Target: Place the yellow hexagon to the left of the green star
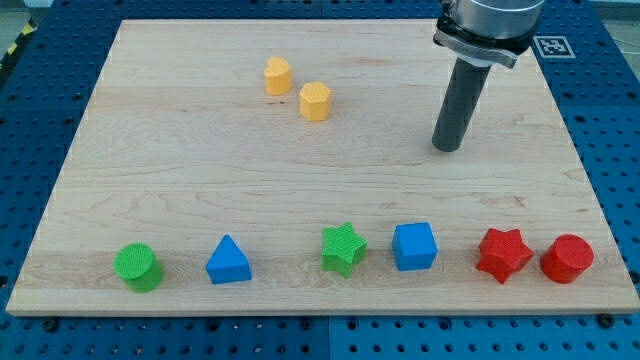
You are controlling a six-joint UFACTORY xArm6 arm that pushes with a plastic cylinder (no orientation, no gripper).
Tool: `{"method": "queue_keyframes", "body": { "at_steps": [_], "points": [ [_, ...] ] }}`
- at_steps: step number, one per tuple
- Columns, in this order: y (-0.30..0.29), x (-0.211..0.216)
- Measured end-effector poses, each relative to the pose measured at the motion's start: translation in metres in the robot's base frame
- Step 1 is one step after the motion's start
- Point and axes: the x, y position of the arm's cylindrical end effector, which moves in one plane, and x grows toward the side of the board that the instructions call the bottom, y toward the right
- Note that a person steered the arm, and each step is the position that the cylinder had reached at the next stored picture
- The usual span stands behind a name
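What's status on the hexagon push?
My tip upper right, clear of all blocks. Yellow hexagon upper centre, unmoved toward green star. Yellow heart beside hexagon.

a single camera is covering the scene, so no second view is sharing any part of it. it is looking down at a slant from beyond the view's bottom edge of the tabletop (200,150), facing toward the view's top. the near edge is appearing wider than the far edge. the framing is taking in nearly the whole board, with blue perforated base (610,130) showing on every side. the arm's upper part is being cropped at the view's top.
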Motion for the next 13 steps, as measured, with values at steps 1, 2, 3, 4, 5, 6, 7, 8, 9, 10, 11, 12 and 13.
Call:
{"method": "queue_keyframes", "body": {
  "at_steps": [1,2,3,4,5,6,7,8,9,10,11,12,13],
  "points": [
    [-0.010,-0.004],
    [-0.048,-0.021],
    [-0.083,-0.057],
    [-0.096,-0.082],
    [-0.130,-0.087],
    [-0.165,-0.087],
    [-0.172,-0.087],
    [-0.185,-0.094],
    [-0.202,-0.095],
    [-0.201,-0.080],
    [-0.196,-0.071],
    [-0.178,-0.073],
    [-0.163,-0.050]
  ]
}}
